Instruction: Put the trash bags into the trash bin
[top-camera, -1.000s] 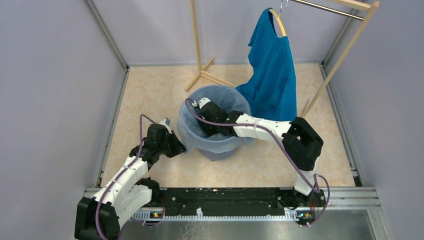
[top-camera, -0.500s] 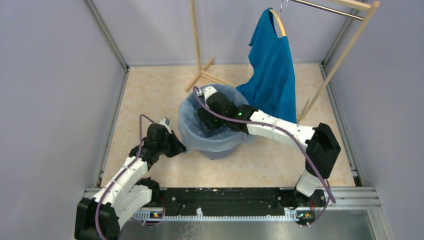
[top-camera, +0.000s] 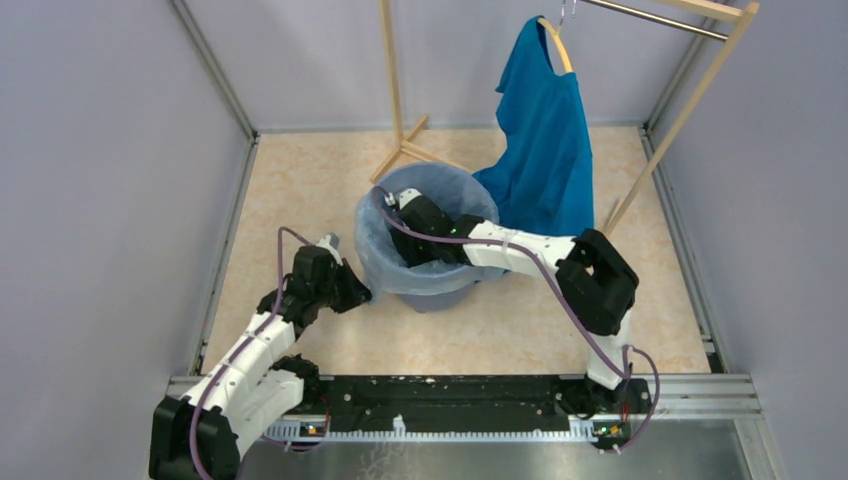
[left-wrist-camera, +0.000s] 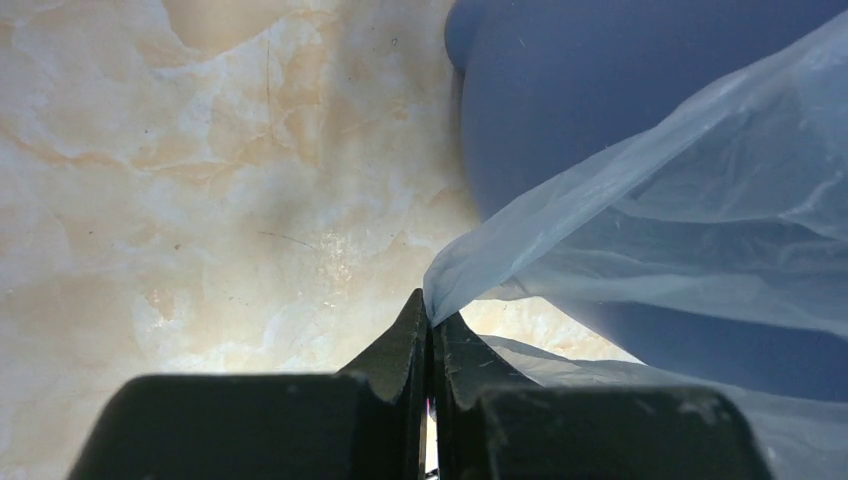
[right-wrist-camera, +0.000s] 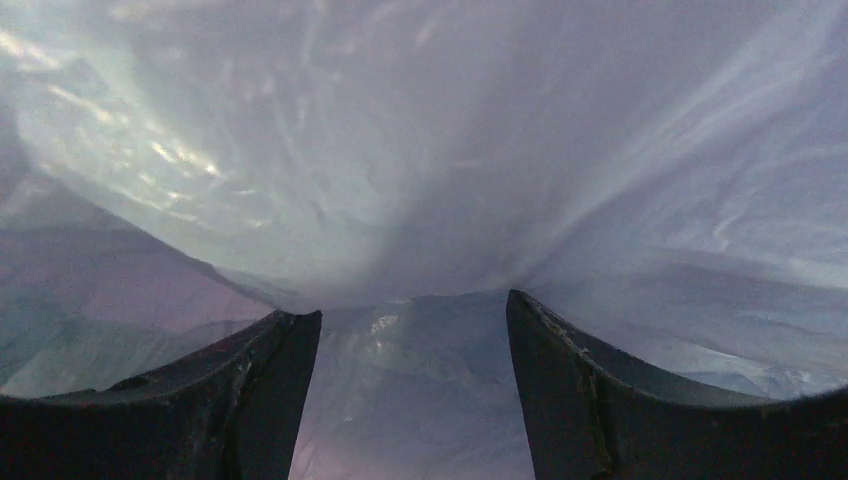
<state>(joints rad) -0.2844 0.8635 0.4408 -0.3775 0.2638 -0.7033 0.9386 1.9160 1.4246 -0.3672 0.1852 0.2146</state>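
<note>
The round blue trash bin (top-camera: 432, 301) stands mid-floor with the translucent pale trash bag (top-camera: 440, 285) draped inside it and over its rim. My left gripper (top-camera: 362, 293) is at the bin's left outer side. In the left wrist view this gripper (left-wrist-camera: 432, 318) is shut on a corner of the bag (left-wrist-camera: 650, 230), which is pulled taut away from the bin wall (left-wrist-camera: 600, 80). My right arm reaches down into the bin. In the right wrist view, my right gripper (right-wrist-camera: 412, 305) is open, its fingers against the bag film (right-wrist-camera: 430, 150) with nothing between them.
A bright blue T-shirt (top-camera: 545, 150) hangs on a hanger from a wooden rack (top-camera: 398, 100) just behind and right of the bin. The rack's slanted leg (top-camera: 680, 110) stands at the right. Grey walls enclose the floor; a metal rail (top-camera: 450, 385) runs along the near edge.
The right arm lifted part way out of the bin, then reached back down into it, and its jaws spread wider. The left gripper held its pinch on the bag without moving.
</note>
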